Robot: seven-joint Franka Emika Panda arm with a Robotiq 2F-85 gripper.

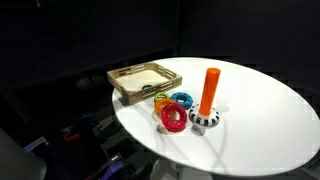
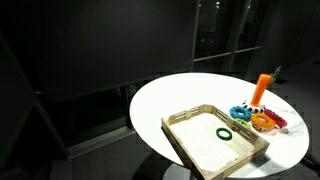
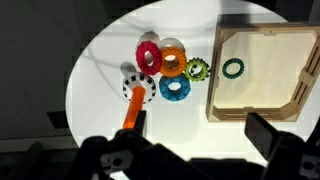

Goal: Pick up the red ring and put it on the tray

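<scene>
The red ring (image 3: 149, 55) lies tilted on the round white table (image 3: 110, 60), touching an orange ring (image 3: 173, 60). In an exterior view the red ring (image 1: 173, 117) is the one nearest the table's front. The light wooden tray (image 3: 255, 110) sits to one side of the rings and holds a dark green ring (image 3: 233, 68). The tray shows in both exterior views (image 1: 128, 98) (image 2: 180, 145). My gripper (image 3: 200, 128) is open and empty, high above the table between the rings and the tray. It does not show in the exterior views.
A blue ring (image 3: 174, 88) and a green ring (image 3: 197, 69) lie beside the red one. An upright orange peg (image 1: 209, 92) on a checkered base (image 1: 205, 120) stands close to the rings. The surroundings are dark.
</scene>
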